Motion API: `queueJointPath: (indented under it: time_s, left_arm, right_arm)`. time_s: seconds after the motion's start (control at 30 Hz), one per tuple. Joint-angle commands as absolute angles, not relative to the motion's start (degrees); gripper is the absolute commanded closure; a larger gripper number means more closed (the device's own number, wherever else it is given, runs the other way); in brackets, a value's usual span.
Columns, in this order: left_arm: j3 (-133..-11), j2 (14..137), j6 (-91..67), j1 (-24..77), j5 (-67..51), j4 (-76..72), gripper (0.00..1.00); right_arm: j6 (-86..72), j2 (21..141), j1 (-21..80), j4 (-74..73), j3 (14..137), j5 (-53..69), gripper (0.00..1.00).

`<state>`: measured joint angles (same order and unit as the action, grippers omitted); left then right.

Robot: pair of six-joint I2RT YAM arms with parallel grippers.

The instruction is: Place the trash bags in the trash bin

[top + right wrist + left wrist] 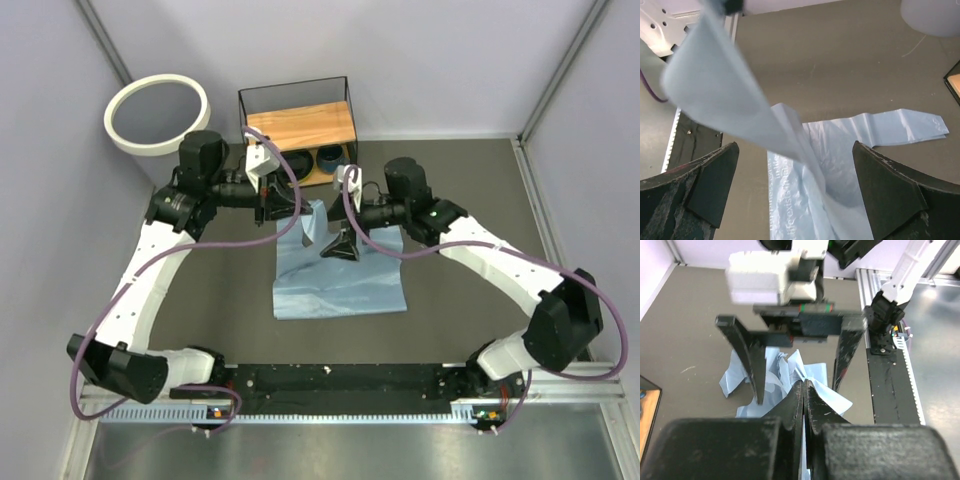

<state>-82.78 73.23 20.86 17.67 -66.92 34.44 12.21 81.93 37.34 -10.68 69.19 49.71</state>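
Observation:
A light-blue trash bag [340, 275] with white lettering lies flat on the table's middle. My left gripper [272, 207] is shut on one corner of it, and the film shows pinched between the closed jaws in the left wrist view [805, 387]. That corner is lifted as a strip of film [725, 95]. My right gripper [341, 246] is open and empty, high over the bag's far part; its fingers [710, 182] straddle the bag [840, 150]. It also shows in the left wrist view [797, 365]. The trash bin [157, 113], with its white ring rim, stands at the far left.
A black-wire-framed wooden shelf [300, 128] with dark bowls [328, 159] stands behind the bag, between the arms. Grey walls close the left, back and right. A black rail [340, 380] runs along the near edge.

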Motion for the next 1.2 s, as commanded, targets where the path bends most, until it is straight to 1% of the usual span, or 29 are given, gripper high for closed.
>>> queueJointPath:
  time_s: [0.0,0.07,0.13,0.17,0.23,0.27,0.3,0.33,0.4,0.43,0.5,0.53,0.6,0.7,0.8,0.87,0.97,1.03,1.07,1.1,1.13,1.17]
  left_arm:
    - [-82.3,70.8,12.2,18.0,-72.9,25.6,1.00]
    - [-82.0,70.0,10.1,18.0,-73.4,22.3,1.00]
    - [-81.4,69.3,8.4,18.0,-73.4,20.6,1.00]
    - [-81.2,68.6,7.8,18.0,-73.0,19.3,1.00]
    - [-80.7,68.0,5.6,18.0,-72.4,18.2,1.00]
    - [-80.5,67.7,4.8,17.9,-71.6,16.6,1.00]
    - [-80.3,67.4,3.7,17.9,-70.8,16.4,1.00]
    - [-80.1,67.3,3.1,17.9,-69.3,16.3,0.90]
    - [-79.1,66.3,0.4,17.3,-64.1,14.3,0.66]
    - [-77.5,65.7,-0.7,16.9,-61.3,13.5,0.46]
    - [-74.9,63.2,-4.1,15.4,-54.4,10.0,0.33]
    - [-71.8,62.2,-3.7,14.9,-53.0,9.2,0.24]
    - [-69.2,60.2,-0.4,14.4,-50.3,9.4,0.20]
    - [-65.4,59.0,4.6,14.0,-46.2,12.5,0.20]
    - [-60.5,56.3,9.6,13.8,-41.8,12.7,0.20]
    - [-56.4,54.2,11.1,13.5,-39.6,12.5,0.20]
    - [-52.9,52.9,21.7,13.8,-44.3,17.1,0.22]
    - [-50.1,52.6,29.0,14.8,-44.5,19.5,0.23]
    - [-49.6,53.2,32.8,17.6,-44.0,21.7,0.23]
    - [-47.9,53.5,38.6,19.8,-40.6,25.1,0.23]
    - [-46.9,54.0,40.6,22.0,-38.7,25.4,0.24]
    - [-46.0,55.3,42.8,26.6,-36.7,25.9,0.25]
  right_arm:
    - [14.3,84.3,39.7,-5.8,73.2,49.2,0.01]
    - [14.7,84.8,40.2,-5.6,73.5,48.7,0.05]
    - [14.8,84.9,40.2,-5.8,73.2,46.9,0.21]
    - [14.9,84.7,40.2,-5.9,72.8,46.2,0.39]
    - [14.9,83.5,40.2,-6.0,71.6,44.4,0.60]
    - [14.7,83.0,40.0,-6.2,71.5,44.0,0.75]
    - [13.4,82.4,39.6,-6.5,71.5,43.6,1.00]
    - [12.4,82.1,39.3,-6.4,71.7,42.2,1.00]
    - [9.6,80.9,36.7,-7.0,73.6,41.2,1.00]
    - [8.4,80.6,35.2,-7.0,74.3,41.0,1.00]
    - [5.3,79.5,30.9,-6.9,76.9,41.8,1.00]
    - [4.8,78.9,29.7,-7.3,77.4,42.5,1.00]
    - [4.4,76.8,27.3,-7.9,78.4,43.1,1.00]
    - [3.7,73.8,26.0,-9.9,78.7,43.1,1.00]
    - [3.6,70.8,23.9,-10.7,78.4,40.5,1.00]
    - [3.5,68.3,20.7,-10.8,78.5,38.5,1.00]
    - [2.1,66.0,14.2,-11.1,79.4,36.7,1.00]
    - [1.1,65.3,10.9,-11.2,80.2,37.0,1.00]
    - [1.1,64.6,8.2,-11.5,80.5,36.7,1.00]
    - [1.6,64.1,7.2,-12.0,80.7,36.2,1.00]
    - [1.6,63.6,6.2,-12.2,80.6,35.5,1.00]
    - [1.8,62.4,4.8,-12.5,80.5,35.0,1.00]
